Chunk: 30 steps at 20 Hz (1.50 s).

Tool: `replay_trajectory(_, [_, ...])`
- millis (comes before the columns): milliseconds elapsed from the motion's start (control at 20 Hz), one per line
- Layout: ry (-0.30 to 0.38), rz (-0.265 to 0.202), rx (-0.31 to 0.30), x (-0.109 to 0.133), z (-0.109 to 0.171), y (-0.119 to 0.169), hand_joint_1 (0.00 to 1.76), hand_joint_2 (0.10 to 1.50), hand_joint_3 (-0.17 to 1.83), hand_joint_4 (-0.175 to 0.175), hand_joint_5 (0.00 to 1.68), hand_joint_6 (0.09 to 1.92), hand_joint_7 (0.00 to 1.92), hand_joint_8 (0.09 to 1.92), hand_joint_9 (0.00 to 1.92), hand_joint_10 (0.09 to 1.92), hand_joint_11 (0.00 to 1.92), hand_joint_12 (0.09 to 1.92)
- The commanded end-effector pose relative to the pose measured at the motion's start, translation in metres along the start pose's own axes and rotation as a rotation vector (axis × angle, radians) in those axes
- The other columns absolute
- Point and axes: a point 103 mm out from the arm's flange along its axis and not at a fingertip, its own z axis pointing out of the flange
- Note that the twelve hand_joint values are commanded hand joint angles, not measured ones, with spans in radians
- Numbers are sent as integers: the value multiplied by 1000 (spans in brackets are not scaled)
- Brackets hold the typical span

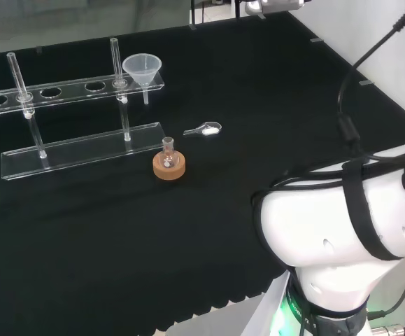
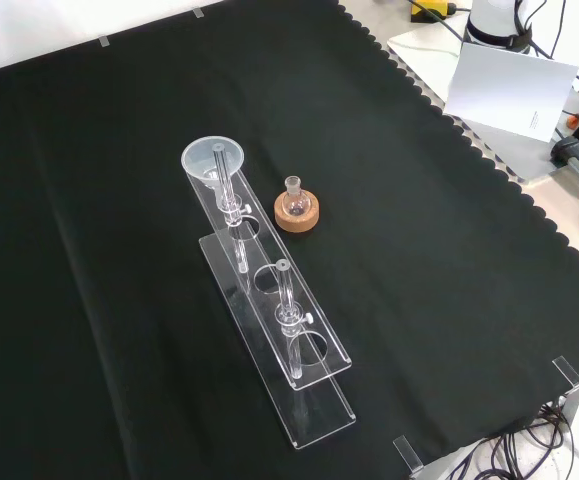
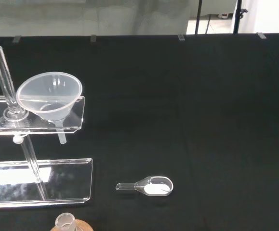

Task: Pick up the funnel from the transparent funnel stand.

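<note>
We saw one clear cone-shaped funnel (image 1: 142, 68) seated in the end hole of a clear plastic stand (image 1: 76, 150) with two upright rods. At four o'clock from the funnel in the head view lay one small glass scoop (image 1: 204, 129) of white powder; one tiny flask (image 1: 167, 149) sat on a cork ring (image 1: 168, 167). The surface (image 1: 258, 105) wore matte black cloth. We could not tell the hand's state.

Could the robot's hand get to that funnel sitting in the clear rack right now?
Probably yes. The funnel sits in the end hole of the clear stand, open above and on its outer side. An upright rod stands close beside it, and the small flask and scoop are apart.
</note>
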Motion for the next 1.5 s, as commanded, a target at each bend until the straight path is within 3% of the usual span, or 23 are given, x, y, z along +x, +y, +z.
replay_trajectory(50, [2, 10, 18, -3, 16, 35, 0, 1249, 350, 14, 250, 107, 92, 564, 316, 623, 163, 1338])
replay_trajectory(450, [11, -63, 78, 5, 47, 100, 62, 1151, 284, 9, 228, 87, 138, 579, 355, 648, 156, 1379])
replay_trajectory(900, [-23, -148, 136, 39, 80, 158, 155, 1044, 238, 7, 193, 87, 121, 609, 342, 673, 132, 1423])
replay_trajectory(1200, [-38, -180, 183, 63, 102, 171, 257, 993, 217, 7, 187, 87, 106, 624, 330, 685, 126, 1438])
replay_trajectory(1500, [-67, -205, 276, 100, 128, 178, 470, 895, 182, 9, 160, 87, 77, 641, 311, 706, 135, 1478])
